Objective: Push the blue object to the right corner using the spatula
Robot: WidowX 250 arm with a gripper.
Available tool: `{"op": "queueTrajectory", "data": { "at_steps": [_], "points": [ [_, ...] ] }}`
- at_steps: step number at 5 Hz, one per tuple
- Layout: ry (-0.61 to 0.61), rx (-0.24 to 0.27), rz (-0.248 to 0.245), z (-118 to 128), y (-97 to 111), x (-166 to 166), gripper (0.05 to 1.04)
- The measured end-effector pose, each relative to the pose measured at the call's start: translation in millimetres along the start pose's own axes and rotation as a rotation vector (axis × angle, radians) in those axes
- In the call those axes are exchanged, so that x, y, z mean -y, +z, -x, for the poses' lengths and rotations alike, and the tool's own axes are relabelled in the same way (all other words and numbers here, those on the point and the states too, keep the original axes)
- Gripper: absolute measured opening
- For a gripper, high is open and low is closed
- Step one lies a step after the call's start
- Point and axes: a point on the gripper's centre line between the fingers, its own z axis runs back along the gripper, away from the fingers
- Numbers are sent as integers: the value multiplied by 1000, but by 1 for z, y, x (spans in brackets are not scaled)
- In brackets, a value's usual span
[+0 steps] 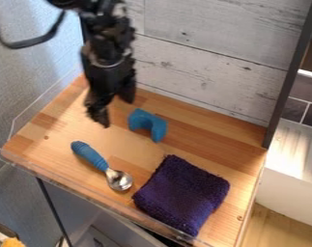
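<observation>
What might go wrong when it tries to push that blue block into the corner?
The gripper has yet to pick up the spoon, which lies near the front edge of the table; a clumsy grab might nudge it further out. The spoon's small, rounded bowl could slip off the block or spin it. If the push heads for the near right corner, the purple cloth might get in the way.

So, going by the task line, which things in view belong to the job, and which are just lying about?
Part of the job:
- blue arched block, the object to push
- blue-handled spoon, presumably the "spatula"
- black tool, hanging above the wooden surface

Just lying about:
- purple cloth, beside the spoon's bowl
</observation>
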Motion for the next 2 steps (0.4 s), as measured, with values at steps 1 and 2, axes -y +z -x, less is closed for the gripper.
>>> {"op": "queueTrajectory", "data": {
  "at_steps": [1,2],
  "points": [
    [-7,3,-6,-11,-9,-16,1001],
    [-4,-9,-38,-18,-29,-30,1001]
  ]
}}
